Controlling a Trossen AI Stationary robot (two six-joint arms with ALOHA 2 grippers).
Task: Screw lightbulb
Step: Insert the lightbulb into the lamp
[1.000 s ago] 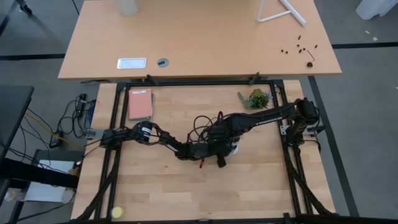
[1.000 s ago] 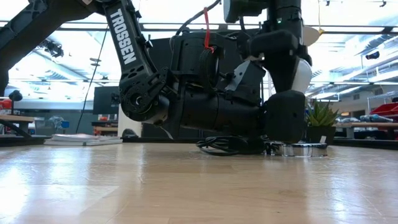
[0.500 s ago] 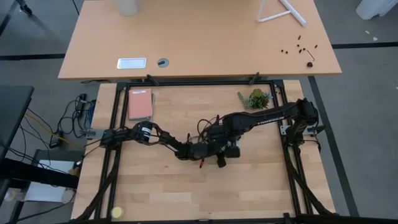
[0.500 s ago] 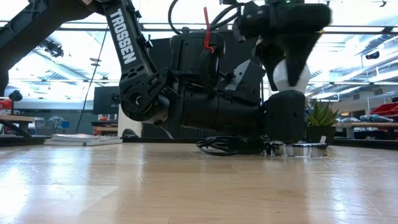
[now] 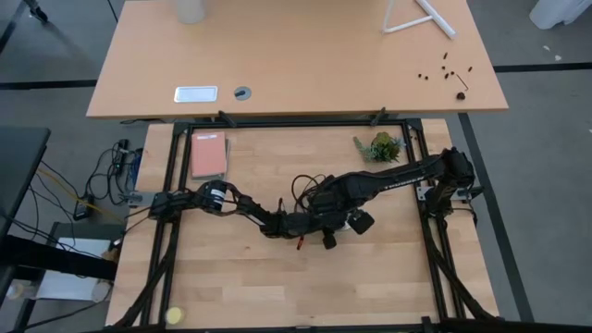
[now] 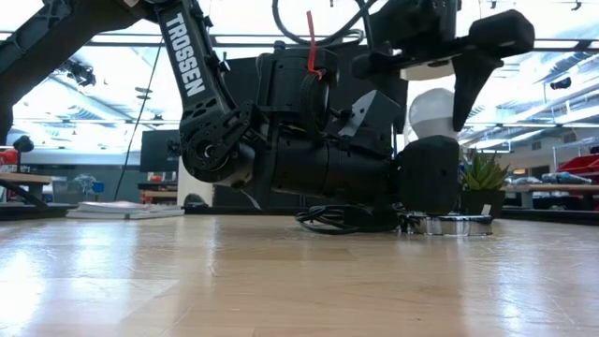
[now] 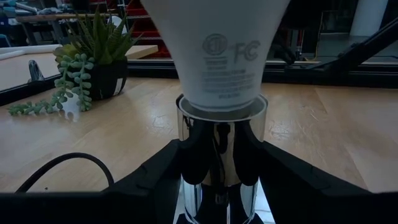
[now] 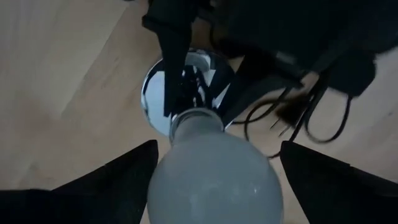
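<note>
Right gripper [image 6: 440, 94] let go, fingers spread off lightbulb [image 6: 432, 113]; left gripper [image 7: 219, 180] clamped socket [image 7: 221, 155]. Probably regripping for another turn.

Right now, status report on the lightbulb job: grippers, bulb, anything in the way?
Left gripper clamped on the socket. Right gripper open, astride the lightbulb, not gripping. Lightbulb upright in the socket. Black cord coiled beside it, not blocking.

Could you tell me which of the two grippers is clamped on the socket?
The left gripper: its fingers clasp the silvery socket under the lightbulb. The right gripper stands open around the bulb.
</note>
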